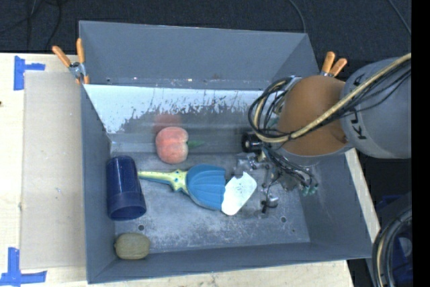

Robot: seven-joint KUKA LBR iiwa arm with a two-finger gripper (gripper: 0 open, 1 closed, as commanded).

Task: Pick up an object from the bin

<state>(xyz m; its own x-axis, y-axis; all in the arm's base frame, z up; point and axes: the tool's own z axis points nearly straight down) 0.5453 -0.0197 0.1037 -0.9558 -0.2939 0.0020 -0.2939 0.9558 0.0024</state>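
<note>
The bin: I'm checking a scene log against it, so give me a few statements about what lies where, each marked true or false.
1. The blue cup lies on its side at the bin's left. True.
2. The peach sits inside the cup. False: it lies apart, nearer the back wall.
3. The white oval thing lies against the blue brush. True.
4. A brownish lump lies in the near left corner. True.
5. The gripper is over that lump. False: it is at the bin's right, beside the white oval thing.

Bin: cup, peach, scoop, white tag, stone.
</note>
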